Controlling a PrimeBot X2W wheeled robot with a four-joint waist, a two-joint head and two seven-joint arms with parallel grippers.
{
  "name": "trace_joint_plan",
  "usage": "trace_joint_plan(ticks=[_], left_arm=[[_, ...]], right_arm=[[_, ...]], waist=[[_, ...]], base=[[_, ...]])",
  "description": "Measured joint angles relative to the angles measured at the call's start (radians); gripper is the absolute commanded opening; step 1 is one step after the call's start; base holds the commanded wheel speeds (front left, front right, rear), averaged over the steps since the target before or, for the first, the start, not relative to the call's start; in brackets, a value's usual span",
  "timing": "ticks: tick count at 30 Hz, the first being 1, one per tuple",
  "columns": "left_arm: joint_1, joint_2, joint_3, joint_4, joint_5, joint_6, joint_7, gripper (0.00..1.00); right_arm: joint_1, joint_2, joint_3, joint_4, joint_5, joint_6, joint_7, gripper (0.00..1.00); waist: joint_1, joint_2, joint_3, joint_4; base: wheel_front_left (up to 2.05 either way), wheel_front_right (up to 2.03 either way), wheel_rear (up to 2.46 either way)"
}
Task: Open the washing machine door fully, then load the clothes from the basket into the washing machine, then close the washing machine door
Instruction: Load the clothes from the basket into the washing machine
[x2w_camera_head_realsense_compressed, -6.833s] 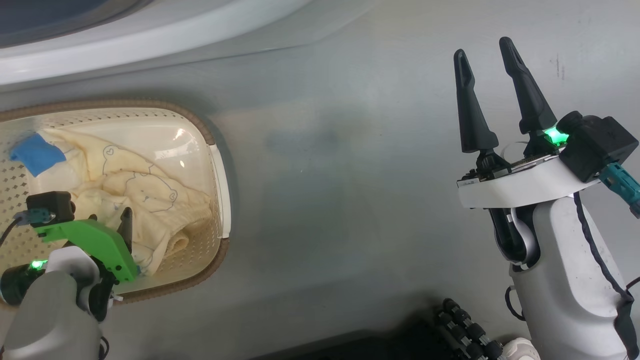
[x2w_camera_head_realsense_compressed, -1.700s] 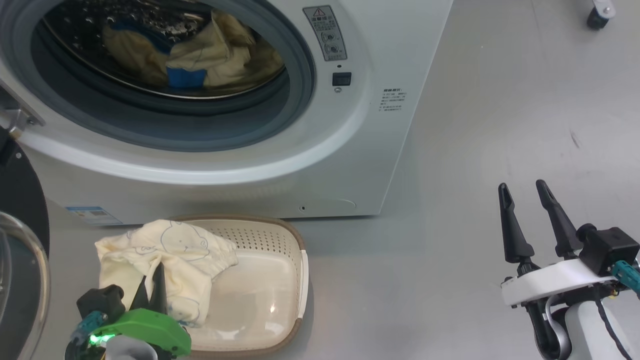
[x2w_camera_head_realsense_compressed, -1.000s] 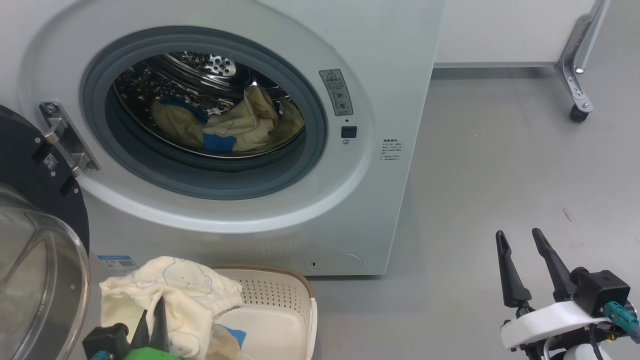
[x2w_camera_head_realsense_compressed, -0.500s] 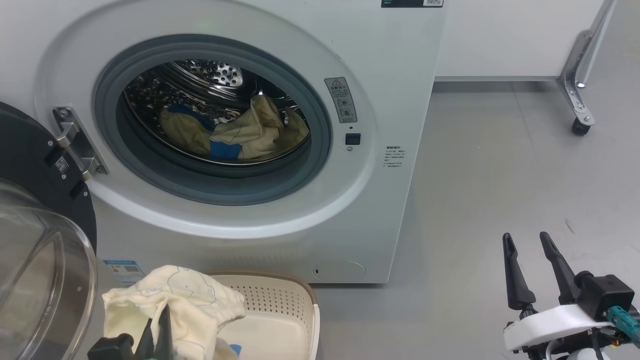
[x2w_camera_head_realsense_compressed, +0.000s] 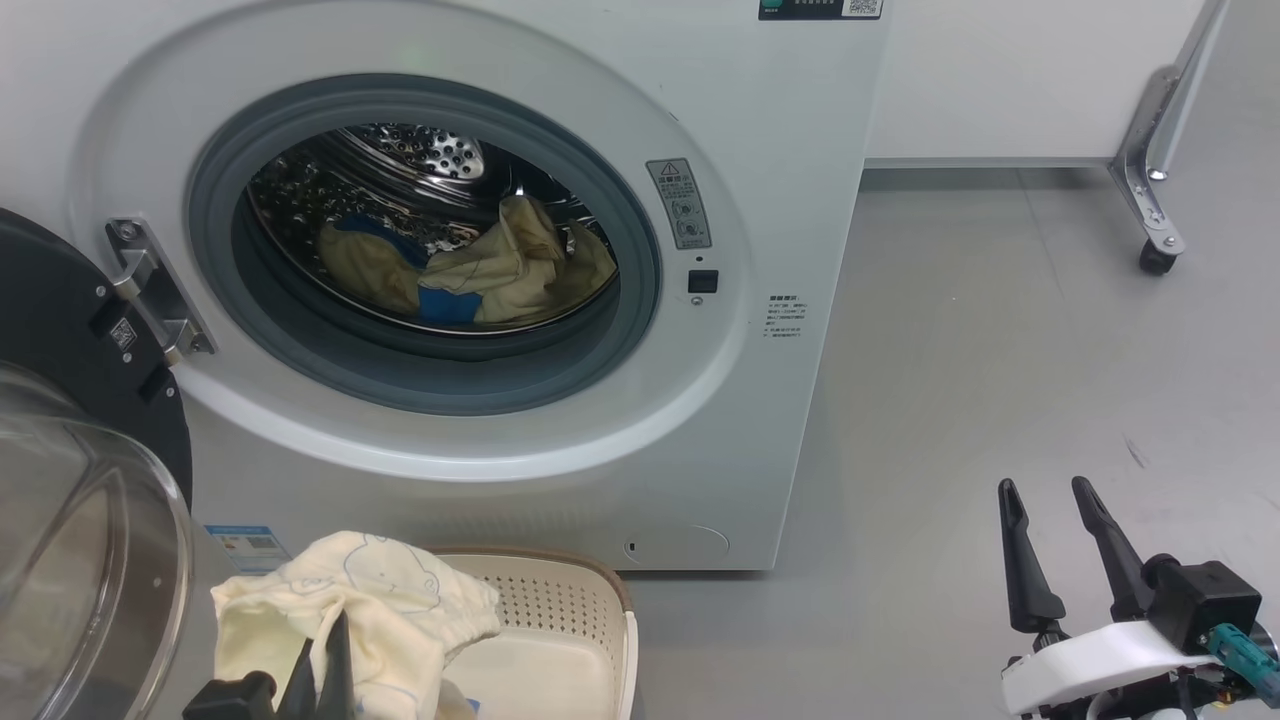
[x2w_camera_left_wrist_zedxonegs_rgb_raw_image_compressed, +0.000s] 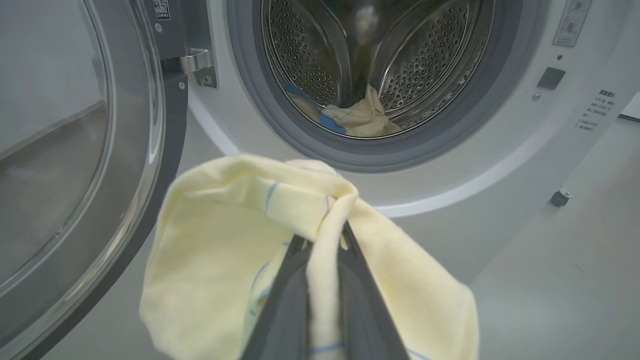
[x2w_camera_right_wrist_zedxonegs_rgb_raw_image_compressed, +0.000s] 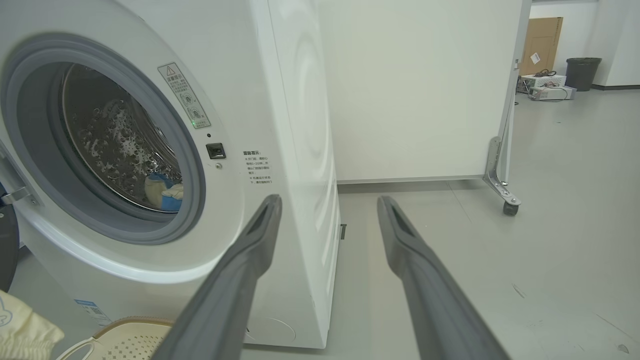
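Note:
The white washing machine (x2w_camera_head_realsense_compressed: 790, 150) stands with its door (x2w_camera_head_realsense_compressed: 70, 400) swung open to the left. Cream and blue clothes (x2w_camera_head_realsense_compressed: 480, 275) lie in the steel drum (x2w_camera_left_wrist_zedxonegs_rgb_raw_image_compressed: 425, 65). At the bottom left, my left gripper (x2w_camera_head_realsense_compressed: 325, 635) is shut on a cream-yellow garment (x2w_camera_head_realsense_compressed: 370, 600), which hangs over the left end of the basket (x2w_camera_head_realsense_compressed: 570, 610). In the left wrist view that garment (x2w_camera_left_wrist_zedxonegs_rgb_raw_image_compressed: 225, 240) drapes over the fingers (x2w_camera_left_wrist_zedxonegs_rgb_raw_image_compressed: 285, 310), in front of the porthole. My right gripper (x2w_camera_head_realsense_compressed: 1043, 485) is open and holds nothing, low at the right beside the machine's corner (x2w_camera_right_wrist_zedxonegs_rgb_raw_image_compressed: 300, 200).
A grey floor (x2w_camera_head_realsense_compressed: 1000, 350) spreads to the right of the machine. A white panel on a metal caster leg (x2w_camera_head_realsense_compressed: 1150, 220) stands behind at the right. The door's bulging glass (x2w_camera_head_realsense_compressed: 90, 560) juts out at the left, close to the left arm.
The head camera has tilted up from the basket to the machine. My left gripper, once down in the basket, now holds a garment lifted above it. Little has moved over the last second.

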Motion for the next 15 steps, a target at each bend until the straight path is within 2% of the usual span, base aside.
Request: trace_joint_plan(ticks=[15], left_arm=[[0.002, 0.000, -0.013, -0.042, 0.000, 0.009, 0.000, 0.00]], right_arm=[[0.000, 0.005, 0.018, -0.011, 0.000, 0.000, 0.000, 1.00]], waist=[[0.0000, 0.0000, 0.024, -0.018]], base=[[0.00, 0.00, 0.00]])
